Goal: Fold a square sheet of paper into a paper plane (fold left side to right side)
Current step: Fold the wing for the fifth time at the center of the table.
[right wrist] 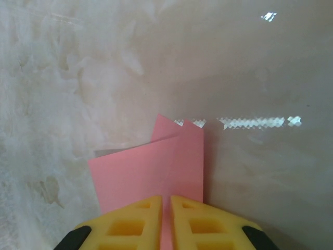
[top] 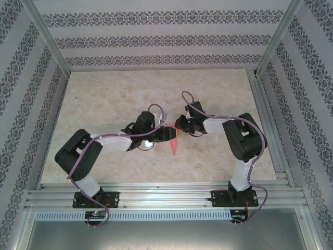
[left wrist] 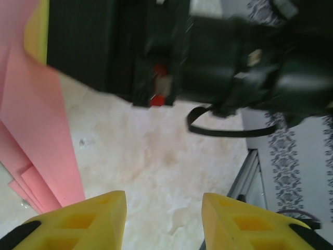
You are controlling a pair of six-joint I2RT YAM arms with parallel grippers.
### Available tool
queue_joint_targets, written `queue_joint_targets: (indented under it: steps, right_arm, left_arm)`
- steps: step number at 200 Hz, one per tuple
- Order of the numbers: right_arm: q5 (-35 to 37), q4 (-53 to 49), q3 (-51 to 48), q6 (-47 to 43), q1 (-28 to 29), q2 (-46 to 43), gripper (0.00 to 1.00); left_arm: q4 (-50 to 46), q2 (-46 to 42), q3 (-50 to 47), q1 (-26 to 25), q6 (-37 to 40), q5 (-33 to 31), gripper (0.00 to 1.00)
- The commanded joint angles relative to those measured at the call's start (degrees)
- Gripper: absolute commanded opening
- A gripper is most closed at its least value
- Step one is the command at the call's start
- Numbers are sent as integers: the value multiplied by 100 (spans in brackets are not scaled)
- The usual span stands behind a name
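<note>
The square sheet of paper [top: 173,147] is pink and folded into a narrow shape that tapers to a point towards the near edge, at the middle of the table. My right gripper [right wrist: 166,200] is shut on its folded layers [right wrist: 156,166], with a thin pink edge pinched between the yellow fingers. In the top view the right gripper [top: 179,126] holds the paper's far end. My left gripper [top: 170,134] is just left of it, beside the paper. Its yellow fingers [left wrist: 99,219] are apart with nothing between them, over bare table, and the paper [left wrist: 44,135] hangs off to their left.
The right arm's black wrist [left wrist: 234,52] is close in front of the left gripper. Aluminium rails run along the near edge [top: 166,195] and the right side [top: 266,125]. Patterned walls [top: 156,41] enclose the beige marbled tabletop [top: 104,104].
</note>
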Motion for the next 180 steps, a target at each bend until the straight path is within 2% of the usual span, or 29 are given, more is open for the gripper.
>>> queue_joint_targets:
  steps: [1, 28, 69, 92, 116, 180]
  right_arm:
    - [131, -344, -14, -106, 27, 221, 13]
    - [114, -334, -2, -98, 45, 199, 13]
    - [62, -293, 47, -62, 102, 227, 14]
    - [57, -317, 78, -54, 111, 225, 14]
    - [53, -315, 90, -54, 115, 225, 14]
    - [26, -332, 99, -55, 124, 216, 14]
  left_arm:
    - [-741, -347, 145, 377, 241, 103, 39]
    - [-693, -58, 323, 646, 196, 371, 25]
    - [-341, 872, 764, 656, 106, 786, 16]
    - [-413, 1213, 966, 646, 129, 840, 16]
    - [-848, 1385, 1138, 644, 372, 545, 25]
    - [-1089, 1909, 1444, 648, 455, 470, 34]
